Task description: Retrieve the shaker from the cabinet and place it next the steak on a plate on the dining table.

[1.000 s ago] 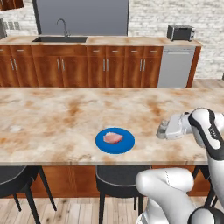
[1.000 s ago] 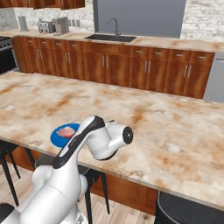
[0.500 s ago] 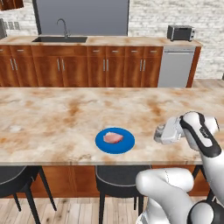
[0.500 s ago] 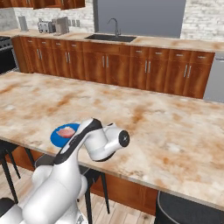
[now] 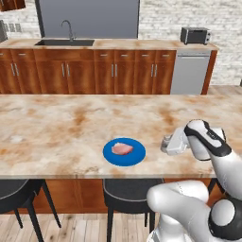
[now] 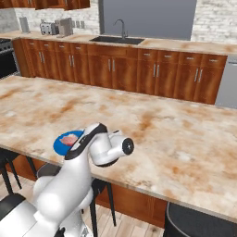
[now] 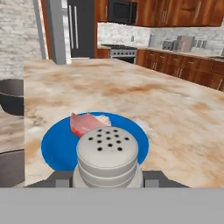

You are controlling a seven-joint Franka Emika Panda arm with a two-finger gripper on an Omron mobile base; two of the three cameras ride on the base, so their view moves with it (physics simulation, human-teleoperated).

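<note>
The bright blue plate point(image 5: 135, 157) lies near the front edge of the marbled dining table point(image 5: 56, 127), with the pinkish steak point(image 5: 122, 149) on it. My gripper point(image 5: 166, 144) hovers low just right of the plate, shut on the small grey shaker point(image 5: 166, 140). In the hand view the shaker point(image 7: 107, 153) sits between my fingers point(image 7: 60, 178), its perforated light cap facing the camera. Beyond it lie the steak point(image 7: 83, 124) and the plate point(image 7: 54, 146). From the right base view my arm covers part of the plate point(image 6: 60, 144) and the steak point(image 6: 69, 139).
Dark stools point(image 5: 125, 193) stand under the table's front edge. Behind the table runs a wooden counter with a sink point(image 5: 65, 41), a toaster oven point(image 5: 194, 35) and a dishwasher point(image 5: 188, 73). A stove point(image 7: 124, 53) shows far off in the hand view.
My hand has moved left along the table's front edge toward the plate, still carrying the shaker. The plate and steak have not moved.
</note>
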